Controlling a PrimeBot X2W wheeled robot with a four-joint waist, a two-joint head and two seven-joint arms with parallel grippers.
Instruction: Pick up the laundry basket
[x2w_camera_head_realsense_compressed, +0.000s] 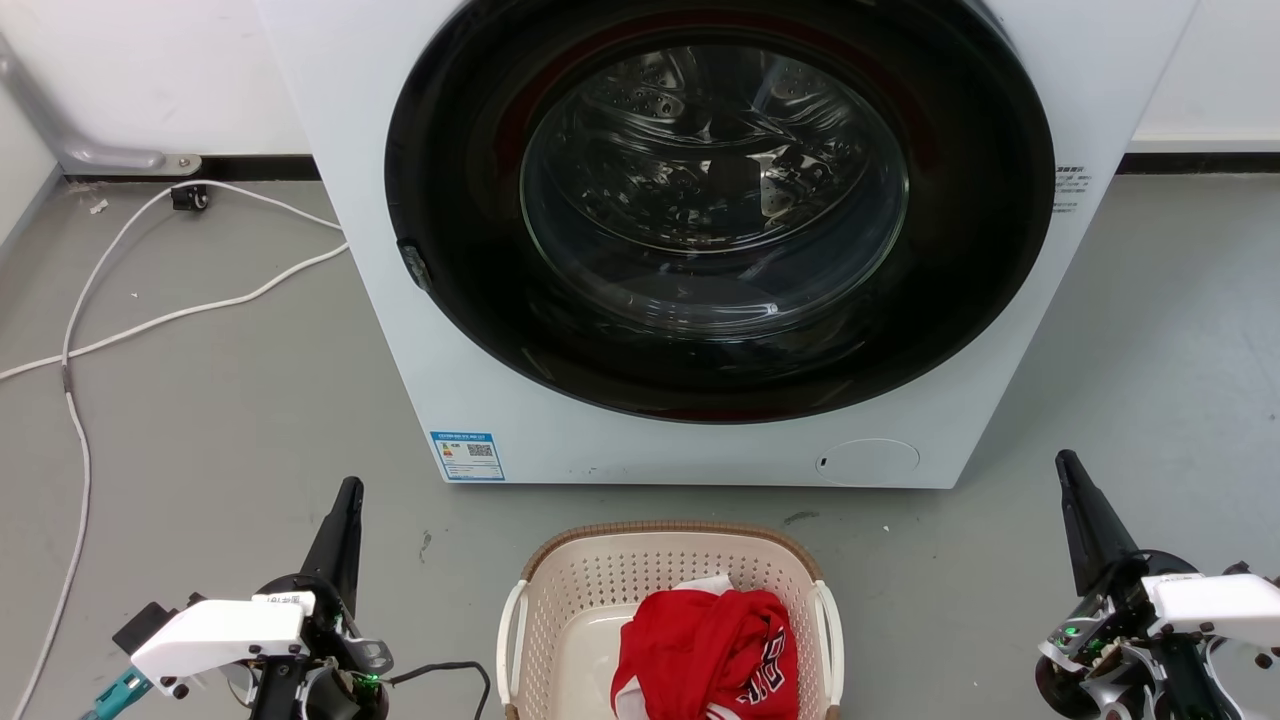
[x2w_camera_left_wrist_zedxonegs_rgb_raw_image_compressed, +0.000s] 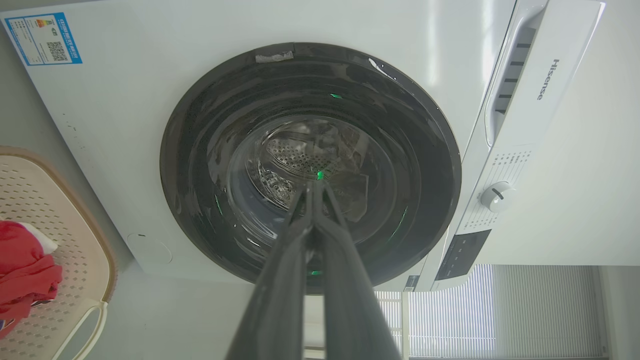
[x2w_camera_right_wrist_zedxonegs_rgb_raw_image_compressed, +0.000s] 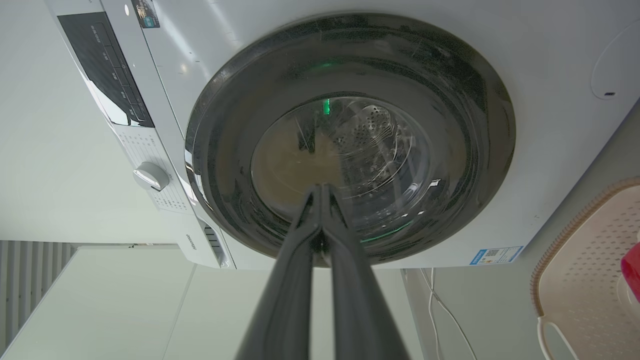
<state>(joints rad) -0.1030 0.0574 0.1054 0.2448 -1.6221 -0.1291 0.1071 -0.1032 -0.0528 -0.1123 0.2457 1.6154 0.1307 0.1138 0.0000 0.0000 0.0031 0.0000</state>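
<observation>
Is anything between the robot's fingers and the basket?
Nothing solid: bare floor separates the laundry basket from the left gripper and right gripper. A thin black cable loops beside the basket's left side.

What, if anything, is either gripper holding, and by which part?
Nothing. The left gripper and right gripper are both shut and empty, either side of the laundry basket.

Head camera high, facing down-forward at washing machine (x2w_camera_head_realsense_compressed: 600, 450); both wrist cameras low, near, rolled sideways, sharing its door (x2w_camera_left_wrist_zedxonegs_rgb_raw_image_compressed: 190, 150).

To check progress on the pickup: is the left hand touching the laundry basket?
Apart. In the head view, a stretch of grey floor lies between the left hand and the laundry basket.
</observation>
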